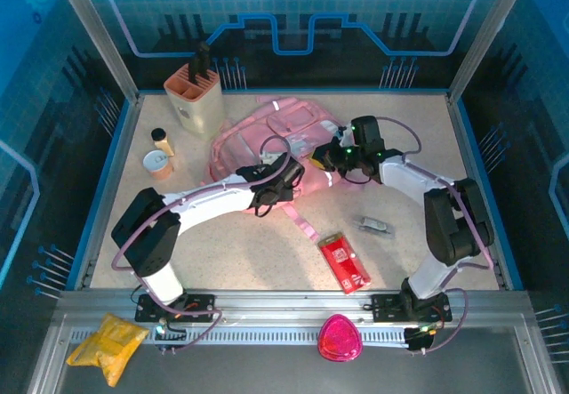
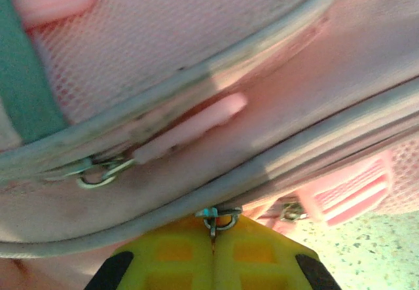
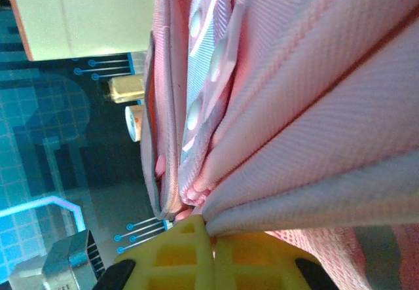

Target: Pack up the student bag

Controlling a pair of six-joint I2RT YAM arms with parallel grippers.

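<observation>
Student bag (image 1: 283, 129): laid flat mid-table, toward the back; contents cannot be told.
Beige holder (image 1: 194, 100): stood at back left, a dark handle (image 1: 203, 58) upright in it.
Left gripper (image 1: 283, 176): reached to the bag's near edge, pads pinched on a zipper ring (image 2: 221, 219).
Right gripper (image 1: 327, 156): extended from the right, clamped on a fold of the bag.

The top camera looked down from high at the 6 o'clock side of the table (image 1: 267, 265), covering it whole. Both wrist cameras sat pressed close to the student bag (image 1: 284, 132), left at its 6 o'clock edge, right at 3 o'clock; all three views shared it.
</observation>
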